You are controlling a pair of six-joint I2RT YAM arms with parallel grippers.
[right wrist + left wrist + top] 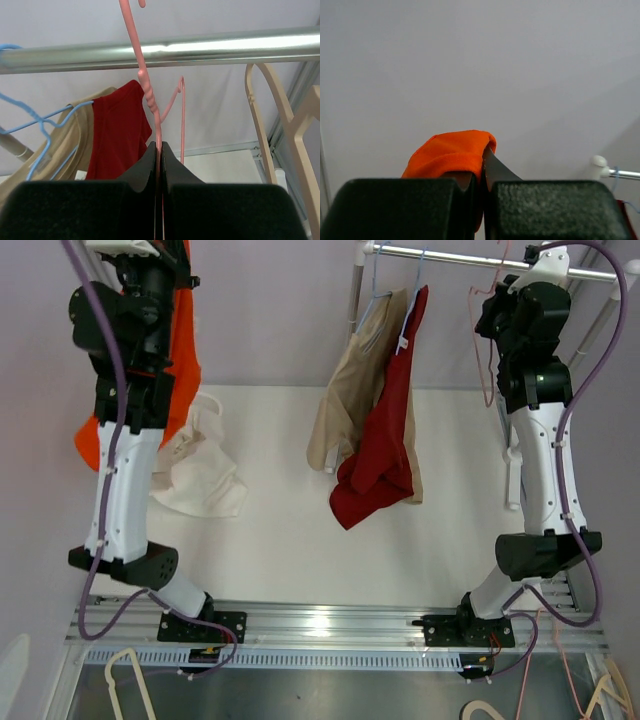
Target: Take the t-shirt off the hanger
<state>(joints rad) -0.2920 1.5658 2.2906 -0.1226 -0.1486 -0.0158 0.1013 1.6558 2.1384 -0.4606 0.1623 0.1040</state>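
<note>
The bench (290, 540) carries a crumpled cream garment (200, 475) on its left side. Above and just left of that, the orange t-shirt (185, 350) hangs limp from the raised left gripper (481, 172), which is clenched on a bunched fold of the cloth. The shirt is plain bright orange, its long axis running straight down, its lower edge above the bench. The left arm covers most of it, so neckline and sleeves cannot be made out.

On the right, the right gripper (159, 150) is clamped on the thin stem of a bare pink hanger (145, 85), which crosses the metal rail (200, 47); its hook tip is cut off at the top. Farther along the rail hang a red shirt (385, 440) and a tan shirt (345, 390).
</note>
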